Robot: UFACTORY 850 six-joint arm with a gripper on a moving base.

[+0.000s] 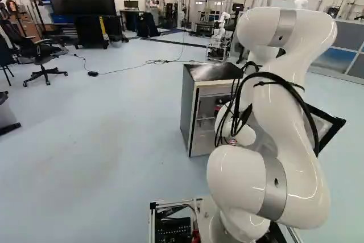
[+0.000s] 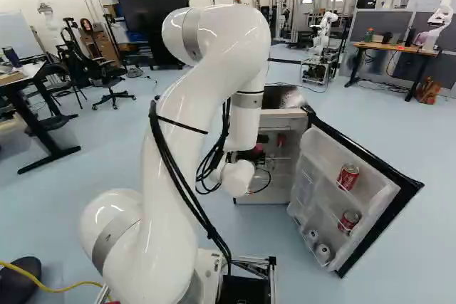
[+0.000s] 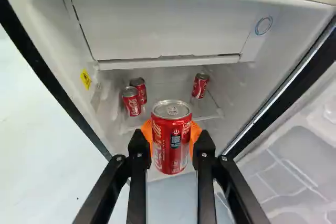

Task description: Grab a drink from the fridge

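Arching over toward the open fridge (image 1: 187, 101), the arm (image 2: 174, 133) clamps a red can (image 3: 167, 153) in its pincer (image 2: 255, 153).

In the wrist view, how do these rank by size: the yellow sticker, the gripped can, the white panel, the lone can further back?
White panel
Gripped can
Lone can
Yellow sticker

The first can is nearer the camera, so whether the cans truly differ is unsure.

The arm (image 1: 287, 120) is shiny and white with fat, round bends and gray rings (image 1: 273, 189), black cables (image 2: 212, 231) loop along it, and its black gripper (image 2: 251, 154) has two fingers (image 3: 204, 163), orange pads (image 3: 195, 134) and tiny silver screws (image 3: 204, 155).
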